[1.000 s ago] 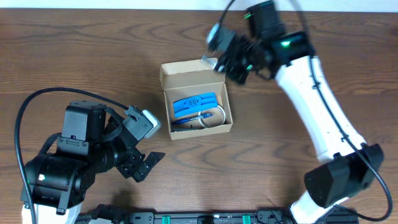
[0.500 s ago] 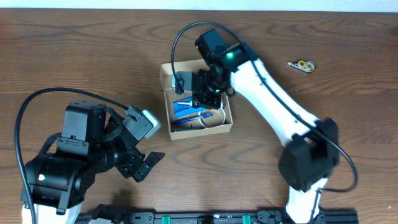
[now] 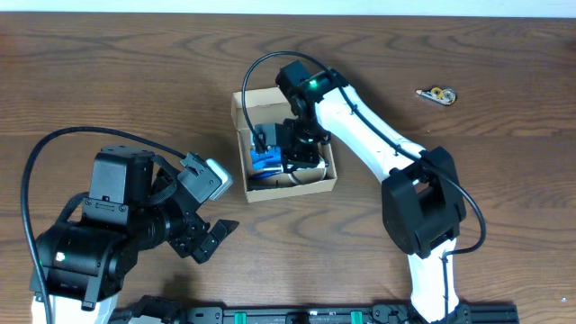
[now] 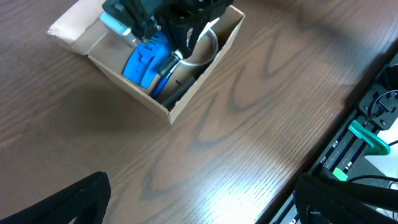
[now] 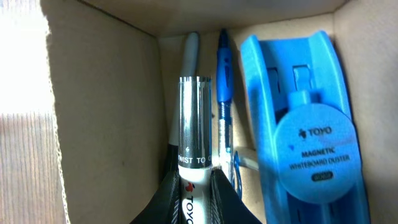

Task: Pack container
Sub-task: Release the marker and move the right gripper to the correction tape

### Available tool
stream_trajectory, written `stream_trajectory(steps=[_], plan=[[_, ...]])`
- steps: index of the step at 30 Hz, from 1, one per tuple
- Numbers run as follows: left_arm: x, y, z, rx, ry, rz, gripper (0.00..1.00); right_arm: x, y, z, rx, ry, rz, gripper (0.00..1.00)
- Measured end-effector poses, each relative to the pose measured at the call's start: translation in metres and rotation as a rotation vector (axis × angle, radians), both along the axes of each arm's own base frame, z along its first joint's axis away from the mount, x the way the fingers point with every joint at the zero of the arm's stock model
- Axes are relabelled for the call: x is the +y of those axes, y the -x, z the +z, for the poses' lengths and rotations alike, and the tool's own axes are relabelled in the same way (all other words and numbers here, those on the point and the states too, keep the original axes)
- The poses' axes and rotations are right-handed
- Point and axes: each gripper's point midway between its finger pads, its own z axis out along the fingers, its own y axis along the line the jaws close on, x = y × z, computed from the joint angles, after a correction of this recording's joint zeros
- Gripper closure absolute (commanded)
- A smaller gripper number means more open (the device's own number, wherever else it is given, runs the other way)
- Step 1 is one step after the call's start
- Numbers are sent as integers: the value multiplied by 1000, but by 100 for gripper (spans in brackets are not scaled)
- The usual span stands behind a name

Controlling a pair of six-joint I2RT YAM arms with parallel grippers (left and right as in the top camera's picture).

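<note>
Apparently container [image 3: 270,103] long axis left-right, slightly skewed.

The overhead camera looks straight down on the table [image 3: 108,81] from well above, with the box [image 3: 292,190] near centre. The left wrist camera views the box [image 4: 134,93] obliquely, from well apart. The right wrist camera points into the box [image 5: 106,93] at close range; a pen [image 5: 196,124] and a blue eraser [image 5: 305,124] fill its frame. All three views share the box interior.
</note>
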Motion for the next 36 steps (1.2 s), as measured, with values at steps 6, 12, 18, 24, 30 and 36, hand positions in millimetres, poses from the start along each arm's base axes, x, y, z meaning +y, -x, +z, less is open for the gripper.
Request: stream_trajectory(steps=[6, 12, 18, 24, 30, 36], plan=[[0, 0, 0, 0, 0, 0, 5, 8, 7, 0, -4, -6, 46, 56], [0, 0, 0, 0, 0, 0, 5, 11, 11, 0, -6, -5, 62, 52], [0, 0, 0, 0, 0, 0, 5, 14, 7, 7, -8, -5, 13, 35], [0, 0, 0, 0, 0, 0, 5, 16, -18, 56, -148, -58, -32, 24], [0, 0, 0, 0, 0, 0, 5, -14, -53, 111, -339, -80, -142, 16], [0, 0, 0, 0, 0, 0, 5, -74, -93, 121, -383, -31, -354, 7]])
